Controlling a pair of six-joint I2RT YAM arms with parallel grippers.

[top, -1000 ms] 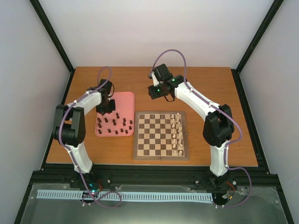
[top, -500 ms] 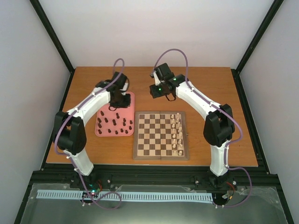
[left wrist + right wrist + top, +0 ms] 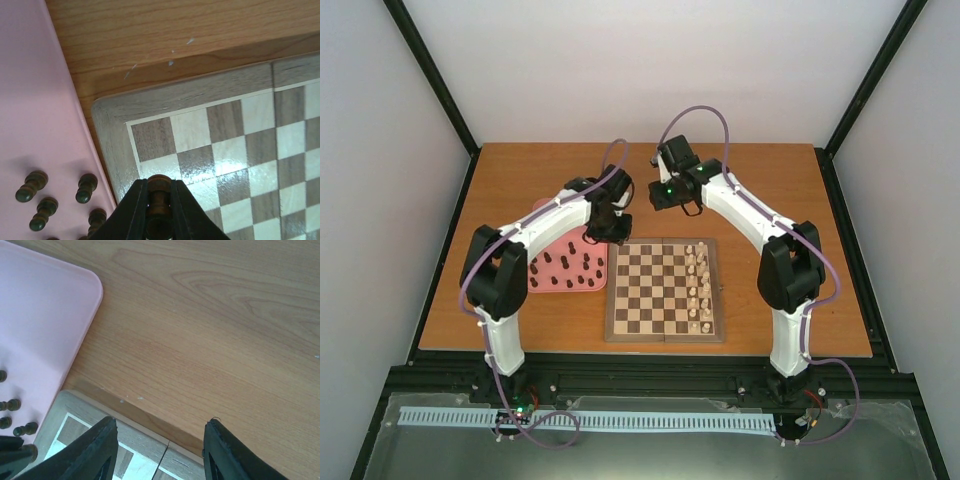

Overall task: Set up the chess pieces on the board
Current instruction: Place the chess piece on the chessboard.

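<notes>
My left gripper (image 3: 610,230) is shut on one dark brown chess piece (image 3: 159,199) and hangs over the far left corner of the board (image 3: 616,330). In the left wrist view the gripper (image 3: 159,187) clamps the piece upright above the squares beside the board's border (image 3: 114,150). Several more dark chess pieces (image 3: 576,270) stand or lie on the pink tray (image 3: 542,283) left of the board; some of these pieces (image 3: 86,187) show in the left wrist view. My right gripper (image 3: 666,196) hovers open and empty beyond the board's far edge (image 3: 150,447); in its own view the right gripper (image 3: 161,432) holds nothing.
Cream-white pieces (image 3: 697,285) stand in two columns along the board's right side. The pink tray (image 3: 40,320) lies close against the board's left edge. The orange-brown table (image 3: 770,200) extends behind and right of the board. Black frame posts rise at the table corners.
My left arm has swung right from above the pink tray to the board's far left corner, carrying the dark piece. The right gripper shifted slightly right.
</notes>
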